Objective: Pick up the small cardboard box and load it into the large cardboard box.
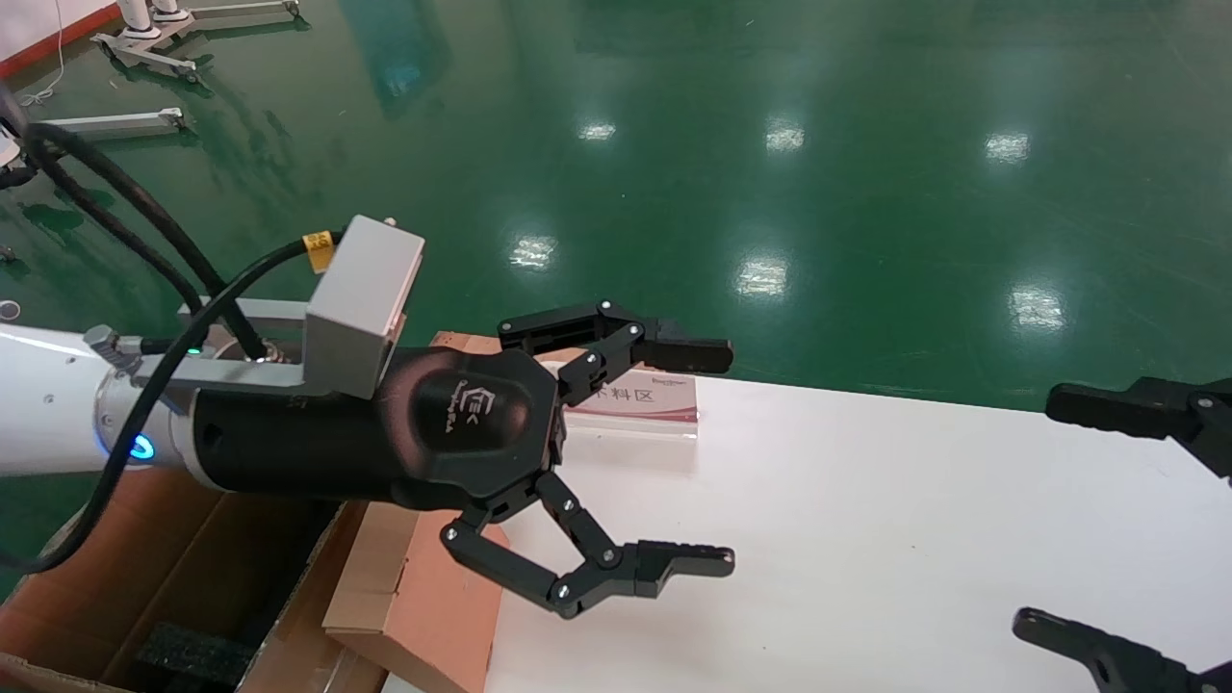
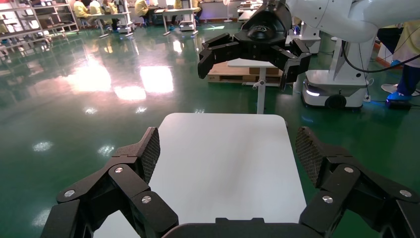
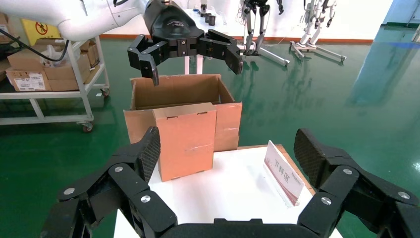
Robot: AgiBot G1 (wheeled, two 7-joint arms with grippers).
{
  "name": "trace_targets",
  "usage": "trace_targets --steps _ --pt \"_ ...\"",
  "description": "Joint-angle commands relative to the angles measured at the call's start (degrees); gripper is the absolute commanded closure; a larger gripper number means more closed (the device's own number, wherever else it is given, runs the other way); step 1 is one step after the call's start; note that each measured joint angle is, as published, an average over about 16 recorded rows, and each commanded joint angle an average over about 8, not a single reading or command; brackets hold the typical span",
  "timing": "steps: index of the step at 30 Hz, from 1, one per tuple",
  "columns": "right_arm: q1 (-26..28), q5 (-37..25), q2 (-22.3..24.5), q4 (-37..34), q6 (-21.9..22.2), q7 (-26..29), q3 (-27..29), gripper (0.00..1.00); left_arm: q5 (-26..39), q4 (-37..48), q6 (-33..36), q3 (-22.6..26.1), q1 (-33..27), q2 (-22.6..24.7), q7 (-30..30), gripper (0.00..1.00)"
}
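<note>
The small cardboard box point(image 1: 414, 602) stands upright at the left end of the white table point(image 1: 866, 529), orange-brown with a paler top; it also shows in the right wrist view point(image 3: 185, 141). The large cardboard box point(image 1: 115, 577) sits open just beyond that table end, with black foam point(image 1: 192, 654) inside; it also shows in the right wrist view point(image 3: 173, 91). My left gripper point(image 1: 717, 457) is open and empty, raised above the small box with its fingers reaching over the table. My right gripper point(image 1: 1049, 520) is open and empty over the table's right end.
A white and red sign point(image 1: 640, 399) stands on the table's far left edge, also in the right wrist view point(image 3: 283, 172). A green floor surrounds the table. Carts, shelves and another robot base point(image 2: 327, 89) stand farther off.
</note>
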Motion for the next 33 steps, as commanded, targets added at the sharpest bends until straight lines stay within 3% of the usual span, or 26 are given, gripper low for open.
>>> trace_targets --steps 1,23,27,33 --pt "0.0 0.0 0.0 0.0 0.0 0.0 0.0 0.0 0.0 0.0 0.0 0.0 0.0 0.0 0.0 0.0" --pt "0.0 0.01 0.0 -0.03 0.01 -0.01 -0.01 0.0 0.76 0.18 -0.35 0.3 -0.11 -0.69 -0.99 0.0" --pt "0.01 0.02 0.0 -0.05 0.01 -0.02 -0.03 0.0 4.56 -0.44 -1.51 1.64 -0.91 -2.45 -3.59 0.0" --pt "0.02 0.04 0.01 -0.07 0.01 -0.04 -0.06 0.0 16.73 -2.96 -2.74 6.76 -6.21 -4.18 -12.56 0.0"
